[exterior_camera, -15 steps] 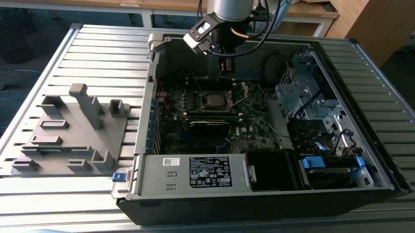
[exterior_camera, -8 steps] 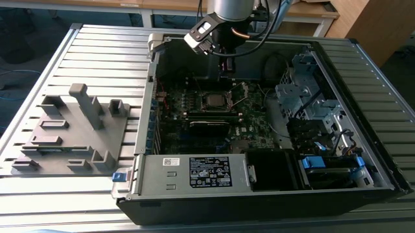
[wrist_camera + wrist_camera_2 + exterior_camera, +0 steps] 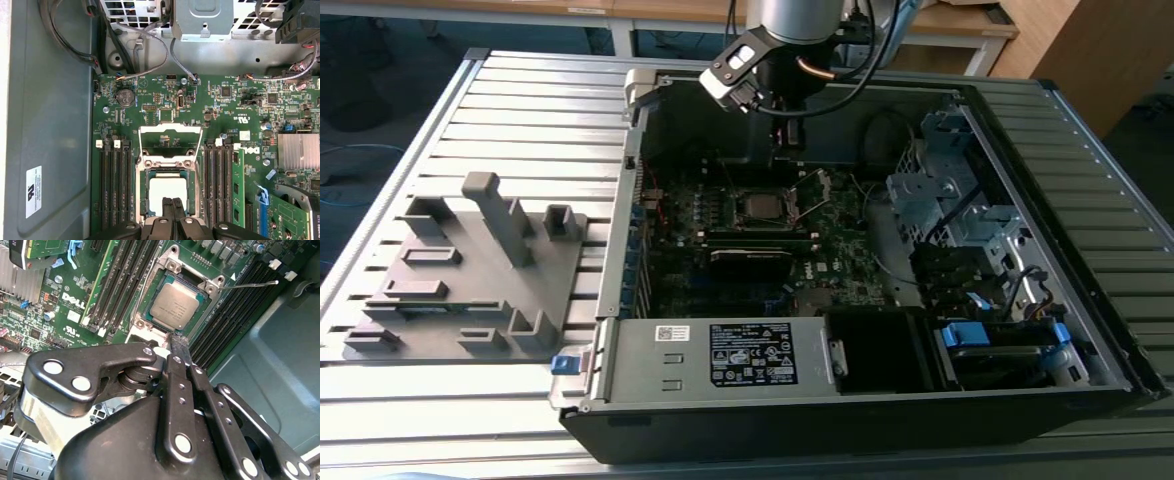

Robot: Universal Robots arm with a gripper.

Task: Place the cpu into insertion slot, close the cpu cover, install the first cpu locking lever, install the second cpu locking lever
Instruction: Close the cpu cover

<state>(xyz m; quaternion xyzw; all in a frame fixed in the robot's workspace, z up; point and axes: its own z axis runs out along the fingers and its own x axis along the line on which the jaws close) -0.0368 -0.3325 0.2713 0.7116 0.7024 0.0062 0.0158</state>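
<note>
Gripper (image 3: pixel 178 341) fingers pinched together, nothing held, tips at the edge of the cpu (image 3: pixel 175 307). Cpu sits in the insertion slot (image 3: pixel 144 192), mid-motherboard (image 3: pixel 225 100). First wrist view: cpu cover (image 3: pixel 170 128) swung open. Second wrist view: lever (image 3: pixel 250 285) sticking out free. Exterior view: stickered power supply (image 3: pixel 720 355) along a case wall.

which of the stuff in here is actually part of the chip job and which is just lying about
Part of the job: chip, socket, open cover, lever, claw over the chip.
Just lying about: memory stick, heat sink, coin battery, grey rack.
</note>
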